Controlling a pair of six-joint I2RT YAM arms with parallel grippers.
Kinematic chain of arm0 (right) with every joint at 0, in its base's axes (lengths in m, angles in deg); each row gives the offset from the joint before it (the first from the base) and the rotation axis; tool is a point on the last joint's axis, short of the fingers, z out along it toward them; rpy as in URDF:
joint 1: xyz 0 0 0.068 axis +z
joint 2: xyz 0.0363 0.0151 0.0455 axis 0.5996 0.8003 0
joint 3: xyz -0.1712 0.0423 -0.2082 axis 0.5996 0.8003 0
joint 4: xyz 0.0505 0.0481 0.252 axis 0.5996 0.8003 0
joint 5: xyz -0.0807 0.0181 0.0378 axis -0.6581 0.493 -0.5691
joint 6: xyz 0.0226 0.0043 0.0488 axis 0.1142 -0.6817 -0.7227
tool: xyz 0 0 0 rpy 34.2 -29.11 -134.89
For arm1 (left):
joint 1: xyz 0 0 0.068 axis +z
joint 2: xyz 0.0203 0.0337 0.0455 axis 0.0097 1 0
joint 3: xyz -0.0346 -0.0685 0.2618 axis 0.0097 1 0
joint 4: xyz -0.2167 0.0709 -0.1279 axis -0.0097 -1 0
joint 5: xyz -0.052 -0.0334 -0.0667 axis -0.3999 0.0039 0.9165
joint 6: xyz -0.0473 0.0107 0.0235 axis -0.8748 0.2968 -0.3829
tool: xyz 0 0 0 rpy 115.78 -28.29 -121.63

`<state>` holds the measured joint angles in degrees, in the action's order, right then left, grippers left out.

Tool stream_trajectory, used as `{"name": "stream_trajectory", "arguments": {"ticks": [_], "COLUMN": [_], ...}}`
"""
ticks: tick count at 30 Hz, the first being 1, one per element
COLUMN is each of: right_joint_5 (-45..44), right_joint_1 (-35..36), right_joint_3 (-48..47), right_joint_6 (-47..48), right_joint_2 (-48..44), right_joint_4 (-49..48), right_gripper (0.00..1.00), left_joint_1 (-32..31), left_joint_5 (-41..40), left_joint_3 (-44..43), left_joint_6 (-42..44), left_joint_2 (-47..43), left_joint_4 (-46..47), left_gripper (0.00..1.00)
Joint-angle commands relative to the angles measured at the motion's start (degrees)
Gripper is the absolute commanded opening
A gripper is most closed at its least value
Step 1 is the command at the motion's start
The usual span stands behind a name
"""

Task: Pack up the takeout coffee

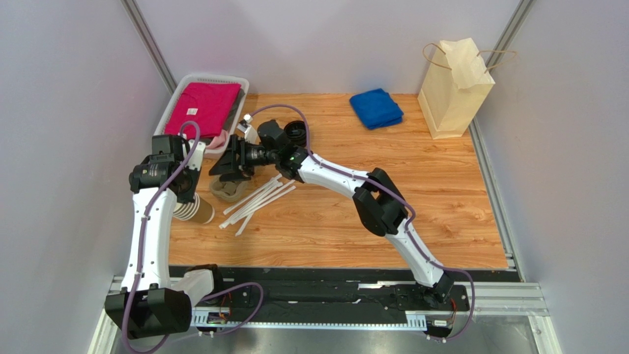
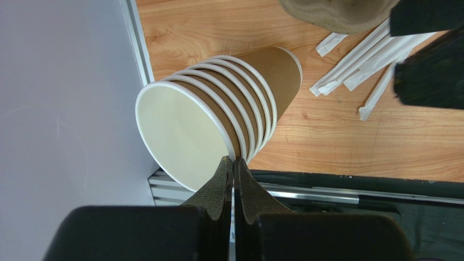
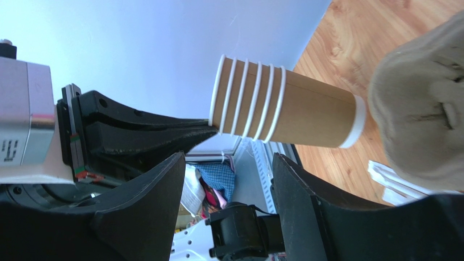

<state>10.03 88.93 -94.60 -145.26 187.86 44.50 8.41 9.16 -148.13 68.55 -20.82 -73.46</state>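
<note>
We cannot pick out the takeout coffee with any certainty. The nearest candidate is a round black shape (image 1: 297,133) just beyond the right wrist. The arm and its cable half cover it, so we cannot tell whether it is a lid on a cup or loose lids.

The left gripper (image 2: 233,163) has its jaws pressed together, the tips against the rim of a stack of lidless paper cups (image 2: 179,130). The stack is upright at the near left of the table (image 1: 413,206). Whether a rim is pinched between the tips, we cannot tell.

The right gripper (image 3: 229,157) hangs with its jaws well apart and nothing between them. Through the gap we see the left gripper, the paper cups and blurred clutter. Just beside it sits a tan moulded-pulp piece (image 3: 419,103), cut off at the frame edge in both wrist views and largely covered by the gripper from above. White wrapped straws (image 1: 258,199) lie fanned out to its right.

At the far left a white basket (image 1: 177,92) holds a pink cloth (image 1: 207,107). A blue cloth (image 1: 376,108) lies far centre, and a paper bag (image 1: 452,96) stands upright at the far right.
</note>
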Motion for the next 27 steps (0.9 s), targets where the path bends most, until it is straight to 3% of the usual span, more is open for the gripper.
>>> {"name": "stream_trajectory", "arguments": {"ticks": [1,11,27], "right_joint_5": [-2.7,-5.0,-7.4], "right_joint_1": [2.4,5.1,7.1], "right_joint_3": [-4.5,-4.8,-6.9], "right_joint_6": [-4.7,-8.8,-8.3], "right_joint_2": [2.4,5.3,7.1], "right_joint_4": [-4.5,-6.3,-5.7], "right_gripper": [0.63,0.42,0.41], "left_joint_1": [-0.1,-0.1,-0.7], "left_joint_5": [-0.2,1.2,2.3], "left_joint_3": [0.9,2.9,2.8], "left_joint_6": [-1.2,-1.6,-1.5], "left_joint_2": [-2.1,-3.8,-4.1], "left_joint_4": [0.8,1.3,0.9], "left_gripper": [0.0,0.0,0.0]}}
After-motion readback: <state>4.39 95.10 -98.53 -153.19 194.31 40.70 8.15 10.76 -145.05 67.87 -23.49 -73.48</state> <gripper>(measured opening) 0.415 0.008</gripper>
